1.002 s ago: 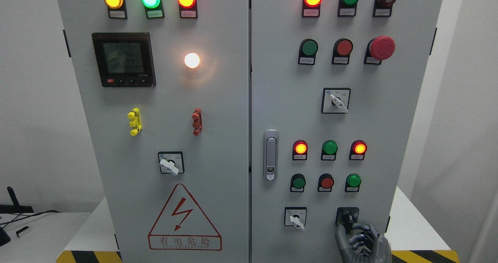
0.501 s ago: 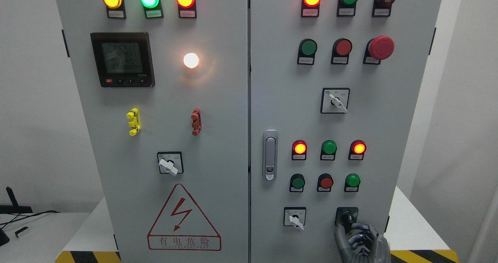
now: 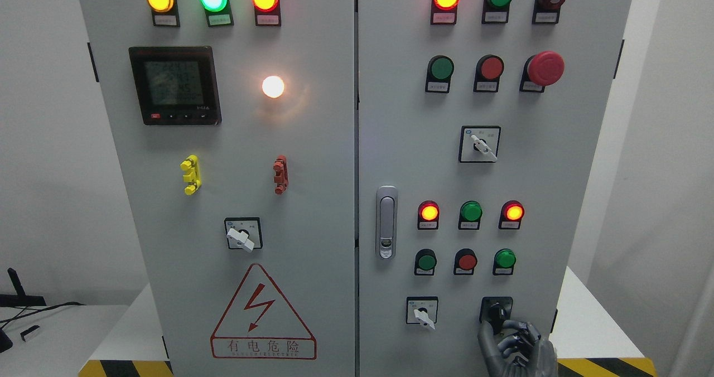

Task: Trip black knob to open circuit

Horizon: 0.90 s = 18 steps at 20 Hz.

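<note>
From the head view, a grey electrical cabinet (image 3: pixel 357 159) with two doors stands on a white table (image 3: pixel 591 327) edged with yellow-and-black hazard tape (image 3: pixel 605 367), in a room with plain white walls. Taking the silver door latch (image 3: pixel 387 222) as landmark: the black knob (image 3: pixel 496 311) sits low to its right, at the right door's bottom, with a white selector switch (image 3: pixel 422 312) between. The right hand (image 3: pixel 516 348) rises from the bottom edge under the knob, its grey fingers (image 3: pixel 516 332) curled round the knob's lower part, hiding it partly. Far above the latch sits a red mushroom button (image 3: pixel 545 68). To the latch's lower left is a red warning triangle (image 3: pixel 263 314).
</note>
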Each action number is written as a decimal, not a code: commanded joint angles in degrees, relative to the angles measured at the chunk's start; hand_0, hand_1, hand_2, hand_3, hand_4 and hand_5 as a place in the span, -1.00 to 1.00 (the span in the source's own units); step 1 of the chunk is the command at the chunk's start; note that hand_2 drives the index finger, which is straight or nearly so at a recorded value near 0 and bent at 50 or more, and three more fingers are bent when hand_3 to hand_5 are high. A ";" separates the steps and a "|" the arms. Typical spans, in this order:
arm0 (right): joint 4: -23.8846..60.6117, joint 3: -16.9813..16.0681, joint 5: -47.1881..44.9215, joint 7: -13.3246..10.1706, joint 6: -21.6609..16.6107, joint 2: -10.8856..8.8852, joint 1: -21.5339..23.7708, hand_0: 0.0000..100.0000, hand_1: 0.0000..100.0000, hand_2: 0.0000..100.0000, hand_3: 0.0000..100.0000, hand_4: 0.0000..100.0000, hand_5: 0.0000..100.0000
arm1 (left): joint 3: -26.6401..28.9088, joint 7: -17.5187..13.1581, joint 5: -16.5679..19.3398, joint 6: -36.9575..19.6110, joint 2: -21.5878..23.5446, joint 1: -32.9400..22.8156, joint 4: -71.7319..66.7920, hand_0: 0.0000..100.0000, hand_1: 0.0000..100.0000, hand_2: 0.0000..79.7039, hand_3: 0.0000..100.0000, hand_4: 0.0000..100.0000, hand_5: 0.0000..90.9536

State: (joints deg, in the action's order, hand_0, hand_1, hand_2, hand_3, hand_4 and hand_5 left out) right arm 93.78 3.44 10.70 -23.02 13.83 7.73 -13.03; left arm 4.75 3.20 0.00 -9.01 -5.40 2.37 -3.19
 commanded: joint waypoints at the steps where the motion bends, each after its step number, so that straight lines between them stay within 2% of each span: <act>1: 0.00 0.25 -0.59 0.52 -0.03 0.00 -0.07 -0.36 0.38 0.09 0.67 0.74 0.95 | 0.00 -0.03 1.76 0.04 0.04 0.00 0.03 -0.76 -0.22 -1.00 -1.00 -1.00 -1.00; 18: 0.09 0.25 -1.82 0.61 -0.39 0.00 -0.51 -0.37 0.37 0.10 0.67 0.74 0.95 | 0.00 -0.03 1.76 0.04 0.04 0.00 -0.06 -0.76 -0.22 -1.00 -1.00 -1.00 -1.00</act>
State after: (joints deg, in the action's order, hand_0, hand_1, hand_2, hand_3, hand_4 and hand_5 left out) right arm 93.82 3.65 9.15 -22.53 13.53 7.73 -13.42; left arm 4.75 3.20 0.00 -9.01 -5.39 2.37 -3.19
